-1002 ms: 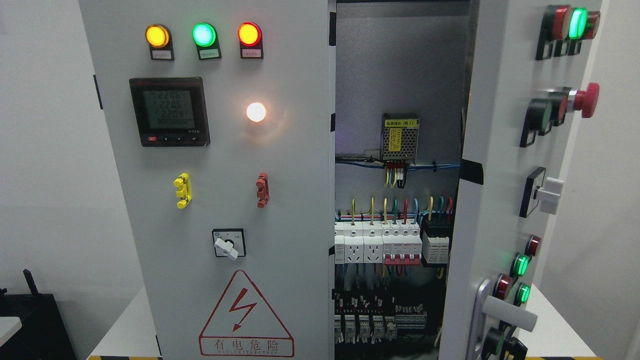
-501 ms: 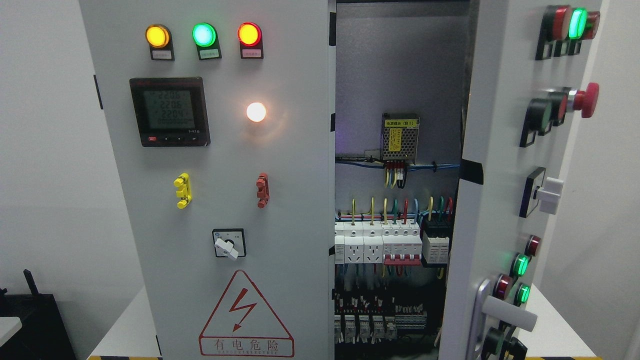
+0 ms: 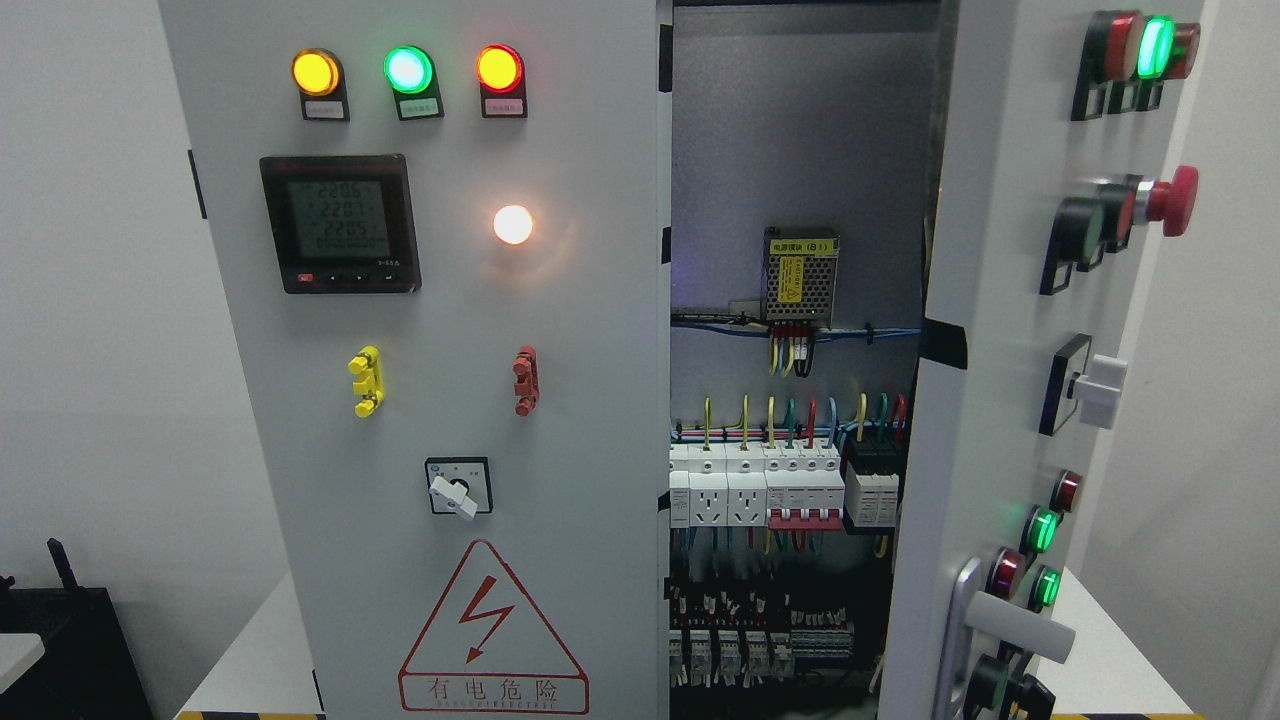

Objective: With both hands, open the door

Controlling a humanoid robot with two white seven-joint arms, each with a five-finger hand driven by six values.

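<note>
Cabinet with its right door (image 3: 990, 380) swung open.
We see no hand of ours, so we cannot tell their state; the left door (image 3: 440, 400) stays flat, wiring (image 3: 790, 470) exposed between.

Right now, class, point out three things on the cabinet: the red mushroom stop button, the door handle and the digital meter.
red mushroom stop button (image 3: 1180, 199), head view, on its red cap.
door handle (image 3: 1020, 626), head view, on its white bar.
digital meter (image 3: 339, 223), head view, on its lit screen.

Cabinet (image 3: 430, 400) on white table (image 3: 250, 660).
</note>
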